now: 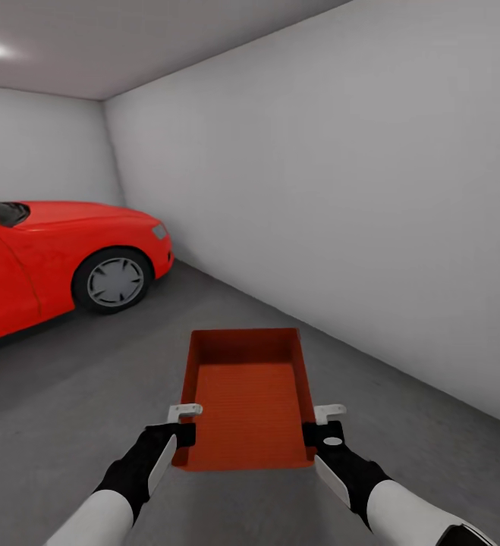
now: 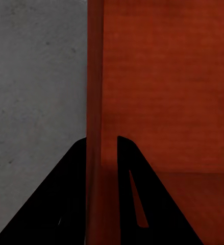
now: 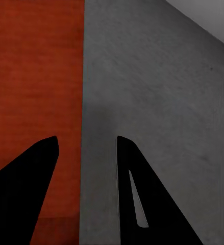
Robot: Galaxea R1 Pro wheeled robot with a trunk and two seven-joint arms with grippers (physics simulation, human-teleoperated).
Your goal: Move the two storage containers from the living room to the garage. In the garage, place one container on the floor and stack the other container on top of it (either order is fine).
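Both claws, left [image 1: 183, 422] and right [image 1: 322, 423], grip container [image 1: 246, 394] walls.

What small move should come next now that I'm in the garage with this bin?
Probably lower both arms to set the bin on the concrete floor. The left claw and right claw each straddle a side wall, and the floor ahead looks bare, away from the red car.

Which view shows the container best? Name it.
The head view: the whole storage container shows there, open top, held between both hands. The left wrist view shows one wall and inner face; the right wrist view a side strip.
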